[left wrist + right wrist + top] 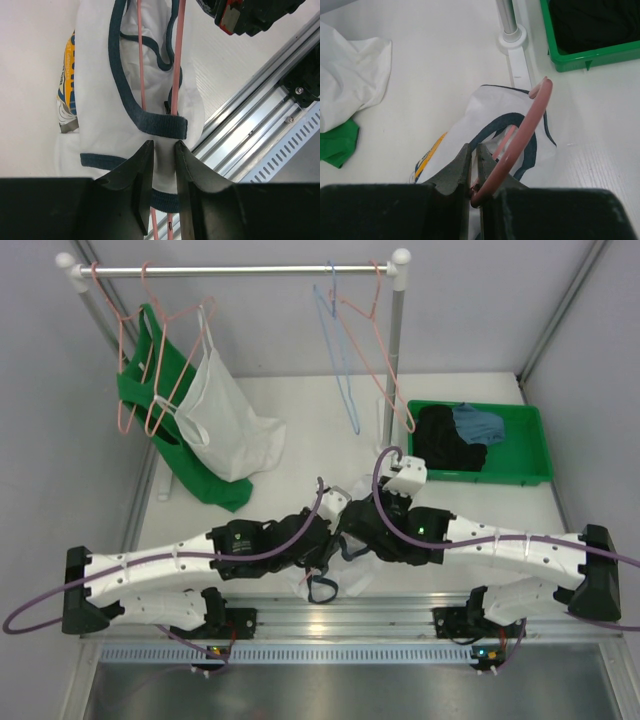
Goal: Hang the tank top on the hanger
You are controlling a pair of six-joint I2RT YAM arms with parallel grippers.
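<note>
I count: pink hanger x4, blue hanger x1, tank top x1, other top x2, green bin x1.

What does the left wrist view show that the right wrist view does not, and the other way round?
Only left wrist: the left gripper slightly open at the tank top, two wires of the hanger under its strap, and the rail. Only right wrist: the right gripper shut on the hanger near its hook, the bin and the rack post. Both: tank top, hanger, print.
</note>
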